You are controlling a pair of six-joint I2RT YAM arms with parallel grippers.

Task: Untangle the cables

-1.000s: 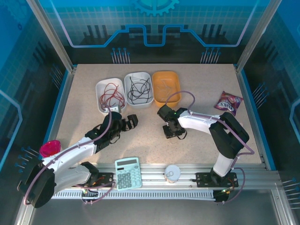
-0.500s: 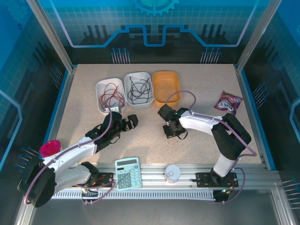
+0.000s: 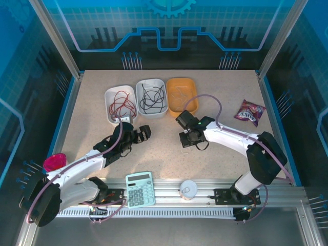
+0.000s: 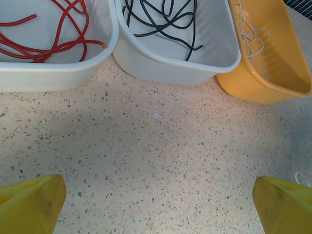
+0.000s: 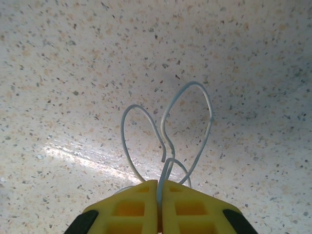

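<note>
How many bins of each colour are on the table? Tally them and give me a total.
White bins: 2
Orange bins: 1
Total: 3

No legible text, calculator (image 3: 140, 188) keys and snack packet (image 3: 250, 112) lettering alike too small.

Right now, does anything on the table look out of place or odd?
One white cable is outside the trays: it loops over the table, pinched in the shut right end effector. The red cables, black cables and other white strands lie sorted in the three trays. Nothing looks spilled or damaged.
</note>
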